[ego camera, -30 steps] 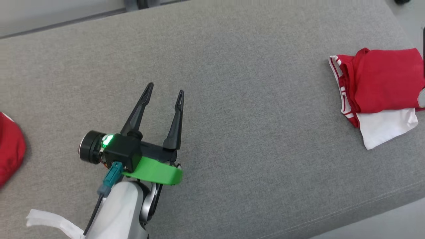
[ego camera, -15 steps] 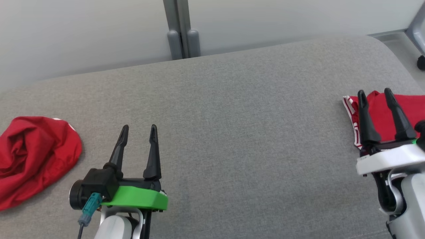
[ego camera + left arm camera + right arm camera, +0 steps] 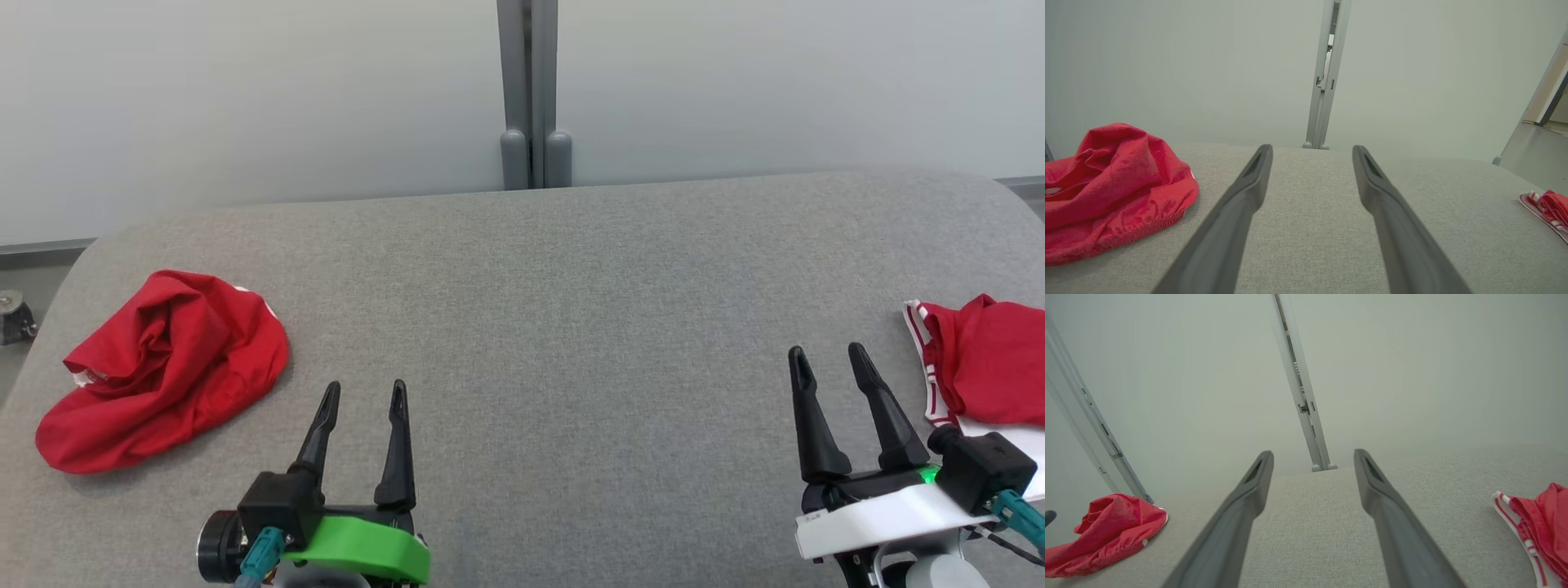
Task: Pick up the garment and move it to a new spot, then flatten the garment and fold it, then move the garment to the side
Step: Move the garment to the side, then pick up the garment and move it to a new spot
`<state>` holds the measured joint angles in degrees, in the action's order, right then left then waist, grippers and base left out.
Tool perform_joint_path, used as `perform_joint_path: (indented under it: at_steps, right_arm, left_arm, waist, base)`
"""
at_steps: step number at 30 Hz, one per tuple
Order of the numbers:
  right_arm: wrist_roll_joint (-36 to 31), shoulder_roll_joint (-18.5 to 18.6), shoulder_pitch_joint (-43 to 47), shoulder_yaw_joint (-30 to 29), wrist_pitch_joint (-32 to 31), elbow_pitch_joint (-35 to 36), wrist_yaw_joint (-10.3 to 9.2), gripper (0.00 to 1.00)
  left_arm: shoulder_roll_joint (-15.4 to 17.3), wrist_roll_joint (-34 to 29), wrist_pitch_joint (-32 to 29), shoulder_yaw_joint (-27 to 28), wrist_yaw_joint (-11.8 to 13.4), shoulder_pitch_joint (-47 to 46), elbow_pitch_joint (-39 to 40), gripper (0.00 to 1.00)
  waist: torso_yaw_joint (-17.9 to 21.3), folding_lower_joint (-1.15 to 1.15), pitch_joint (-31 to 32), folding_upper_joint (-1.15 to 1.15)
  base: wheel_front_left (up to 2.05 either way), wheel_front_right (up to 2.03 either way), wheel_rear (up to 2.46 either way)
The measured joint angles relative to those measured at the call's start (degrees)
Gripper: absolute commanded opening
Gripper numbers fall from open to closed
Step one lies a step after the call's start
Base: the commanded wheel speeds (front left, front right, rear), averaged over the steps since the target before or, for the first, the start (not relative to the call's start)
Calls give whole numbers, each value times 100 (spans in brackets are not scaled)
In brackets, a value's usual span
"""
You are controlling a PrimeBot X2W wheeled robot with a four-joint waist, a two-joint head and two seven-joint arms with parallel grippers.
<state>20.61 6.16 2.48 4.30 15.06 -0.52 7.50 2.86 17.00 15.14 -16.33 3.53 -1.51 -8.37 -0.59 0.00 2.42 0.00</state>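
A crumpled red garment (image 3: pixel 163 371) lies in a heap at the left of the grey cushioned surface (image 3: pixel 555 327). It is also in the left wrist view (image 3: pixel 1114 188) and the right wrist view (image 3: pixel 1110 531). A second red garment with white trim (image 3: pixel 988 371) lies folded at the right edge (image 3: pixel 1549 208) (image 3: pixel 1543 526). My left gripper (image 3: pixel 365 385) hovers open near the front, right of the crumpled heap and apart from it (image 3: pixel 1311 148). My right gripper (image 3: pixel 826 351) is open just left of the folded garment, holding nothing (image 3: pixel 1312 453).
Pale wall panels joined by a grey post (image 3: pixel 531 90) stand behind the surface's far edge. A small wheeled foot (image 3: pixel 12 314) sits on the floor past the left edge. Bare grey cushion spreads between the two garments.
The head camera has swung up and round, so the whole picture has shifted and the wall, crumpled garment and right gripper have come into view. Both grippers stay open and empty.
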Motion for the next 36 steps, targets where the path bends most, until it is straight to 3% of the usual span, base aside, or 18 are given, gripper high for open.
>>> perform_joint_path:
  at_steps: [9,23,36]
  right_arm:
    - [-87,-113,211,-51,0,146,0,100]
    - [-108,-220,209,-71,0,105,0,100]
    - [-259,-230,203,-63,1,-220,0,100]
  left_arm:
    - [-1,7,-1,-134,16,135,-110,100]
    - [-2,7,-1,-91,18,131,-101,100]
    - [-2,7,-1,-120,18,73,-118,100]
  waist:
    - [-229,0,75,0]
    - [-269,0,-19,0]
    - [-444,0,-65,0]
  base:
    - [0,0,0]
    - [0,0,0]
    - [0,0,0]
